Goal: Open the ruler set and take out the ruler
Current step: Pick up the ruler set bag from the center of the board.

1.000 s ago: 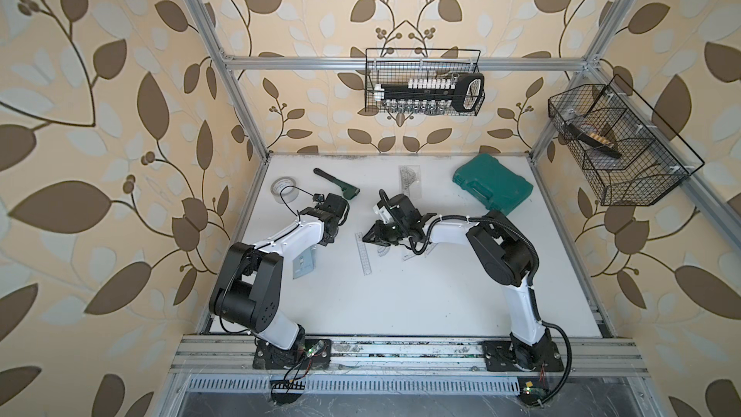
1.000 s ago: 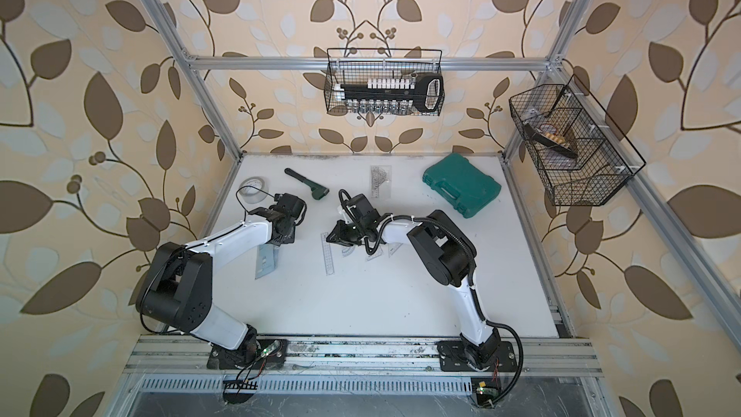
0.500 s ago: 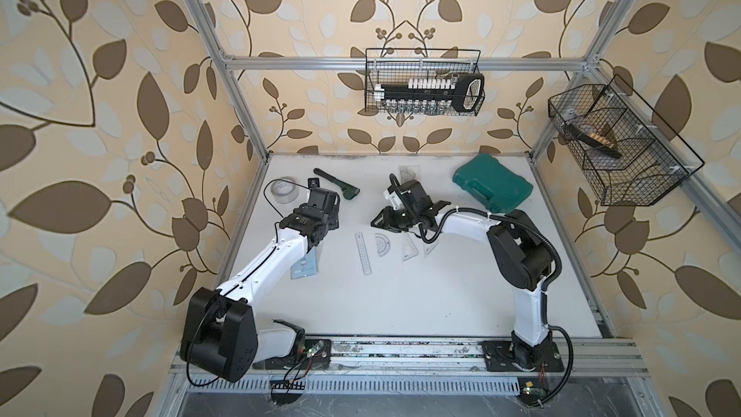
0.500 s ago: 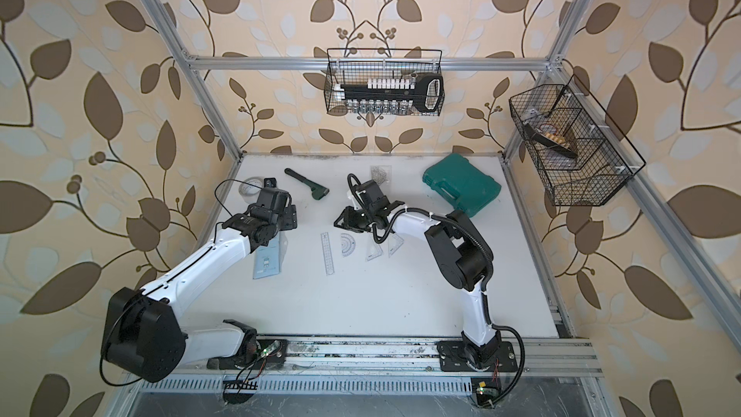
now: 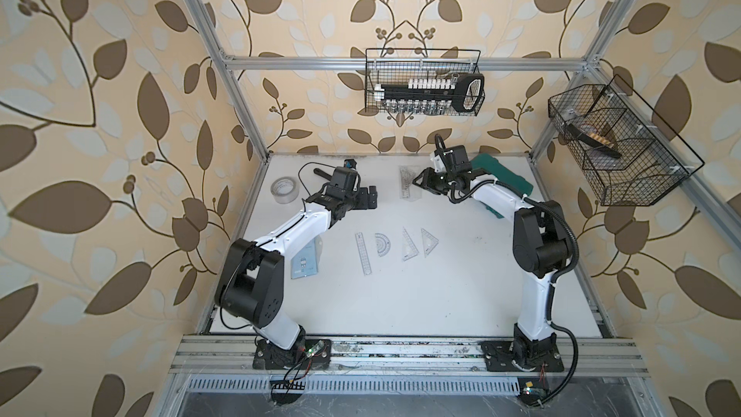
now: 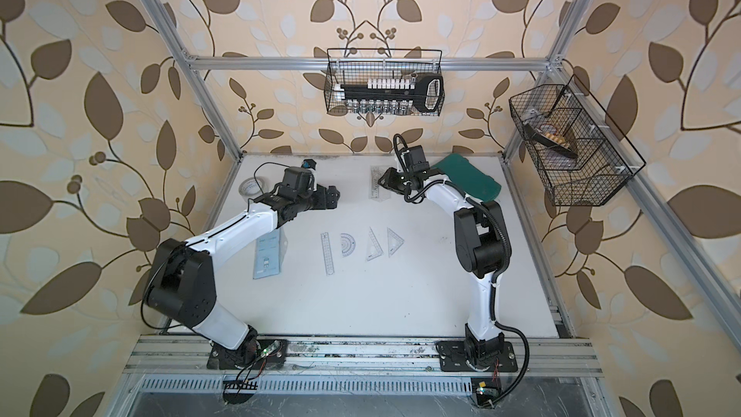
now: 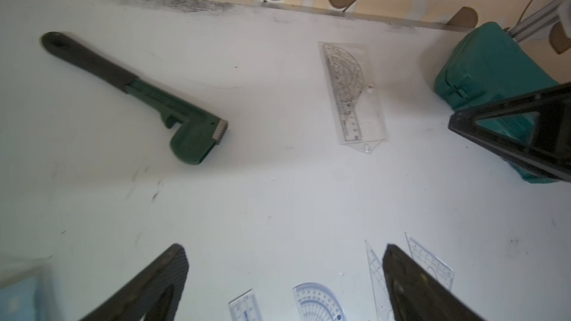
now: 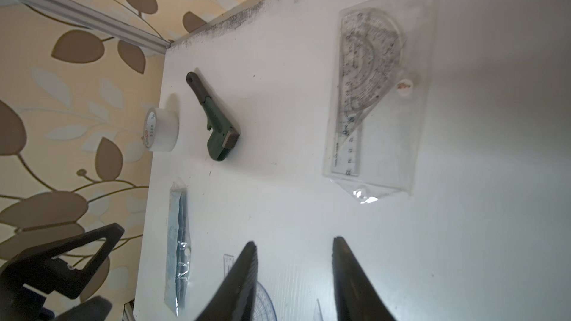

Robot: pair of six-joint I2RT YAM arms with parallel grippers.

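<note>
The left gripper (image 5: pixel 367 199) hangs over the desk (image 5: pixel 401 306) left of centre in both top views, jaws spread wide with nothing between them. The left wrist view shows one of its fingers (image 7: pixel 163 285) well apart from its mate above the white surface. The right gripper (image 5: pixel 419 183), in the upper middle of the frame, has its jaws partly apart and likewise empty, as the right wrist view shows. It sits just beside a clear sleeve (image 5: pixel 408 182) that holds a second set of drawing tools and lies flat near the back edge.

Below both grippers, at the centre of the frame, the ruler (image 5: pixel 364 252) lies flat on the desk, out of its pouch (image 5: pixel 304 264) and touched by neither gripper. It is a clear plastic strip with fine printed marks along its edges, slightly slanted. It is leftmost in a row with a protractor (image 5: pixel 383 244) and two set squares (image 5: pixel 409 245), each apart from the next. The pale blue pouch lies flat just left of the ruler, partly behind the left arm.

Further out, a tape roll (image 5: pixel 284 190) and a green wrench (image 7: pixel 139 94) lie at upper left, and a green case (image 5: pixel 511 178) sits at upper right behind the right arm
</note>
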